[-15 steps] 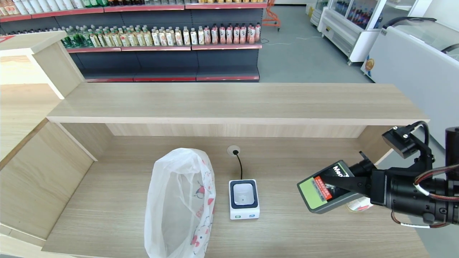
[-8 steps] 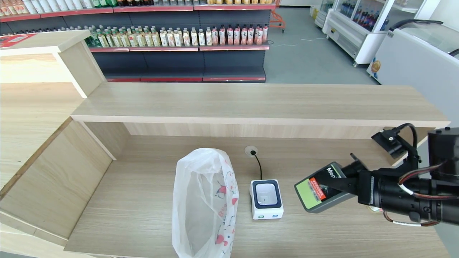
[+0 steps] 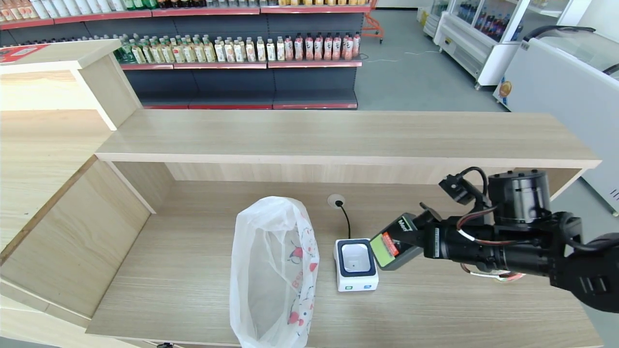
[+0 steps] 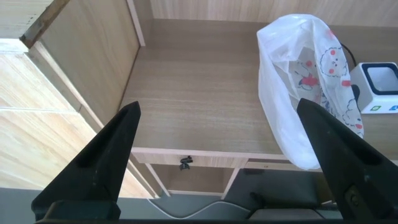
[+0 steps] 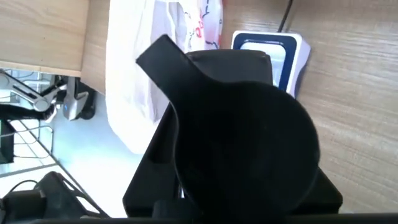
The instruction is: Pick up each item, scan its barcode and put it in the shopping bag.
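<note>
My right gripper [image 3: 414, 236] is shut on a dark grey box [image 3: 392, 241] with a green and red label. It holds the box tilted just above the right edge of the white barcode scanner [image 3: 355, 264], label side up. The white printed shopping bag [image 3: 273, 270] stands open left of the scanner. In the right wrist view the held box hides most of the scene, with the scanner [image 5: 268, 47] and bag [image 5: 146, 68] beyond it. My left gripper [image 4: 219, 163] is open with nothing in it, off the counter's near edge, the bag [image 4: 305, 81] ahead of it.
A white and red item [image 3: 498, 276] lies on the counter, mostly hidden behind my right arm. The scanner's black cable [image 3: 344, 217] runs to a hole in the counter. A raised wooden ledge [image 3: 338, 137] borders the far side and a side wall [image 3: 72, 241] the left.
My right gripper has carried the box leftward, from well right of the scanner to its right edge. The head camera also shifted early on. The bag and scanner stayed put.
</note>
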You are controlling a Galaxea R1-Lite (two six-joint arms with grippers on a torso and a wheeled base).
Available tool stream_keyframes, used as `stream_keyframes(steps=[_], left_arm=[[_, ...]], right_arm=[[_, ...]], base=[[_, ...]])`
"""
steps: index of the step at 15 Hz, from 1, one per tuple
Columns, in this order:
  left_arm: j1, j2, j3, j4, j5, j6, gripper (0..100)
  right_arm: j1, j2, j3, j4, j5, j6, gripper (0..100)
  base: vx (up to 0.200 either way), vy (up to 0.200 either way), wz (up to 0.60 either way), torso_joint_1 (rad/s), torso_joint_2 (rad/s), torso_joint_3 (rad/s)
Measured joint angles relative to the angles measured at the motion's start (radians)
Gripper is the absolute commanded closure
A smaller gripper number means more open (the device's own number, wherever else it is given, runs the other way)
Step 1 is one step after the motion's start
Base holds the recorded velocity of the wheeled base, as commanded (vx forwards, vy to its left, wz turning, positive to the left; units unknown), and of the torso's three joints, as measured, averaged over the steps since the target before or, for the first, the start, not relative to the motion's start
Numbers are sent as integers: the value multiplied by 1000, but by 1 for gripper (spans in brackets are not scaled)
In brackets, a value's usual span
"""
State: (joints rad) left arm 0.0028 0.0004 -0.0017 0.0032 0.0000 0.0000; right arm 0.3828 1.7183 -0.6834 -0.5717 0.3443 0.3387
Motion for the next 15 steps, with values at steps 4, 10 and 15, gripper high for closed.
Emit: stream_keyframes(steps=[4, 10, 15], left_arm=[[0, 0, 0, 0, 0, 1, 0], [0, 0, 0, 0, 0, 2, 0], [0, 0, 0, 0, 0, 0, 0]], right_arm=[[51, 180, -89, -46, -4, -70, 100], [72, 363, -146, -145, -83, -160, 100], [75, 417, -182, -150, -98, -167, 100]], base=[[0, 0, 0, 0, 0, 0], [0, 0, 0, 0, 0, 0], [0, 0, 0, 0, 0, 0]])
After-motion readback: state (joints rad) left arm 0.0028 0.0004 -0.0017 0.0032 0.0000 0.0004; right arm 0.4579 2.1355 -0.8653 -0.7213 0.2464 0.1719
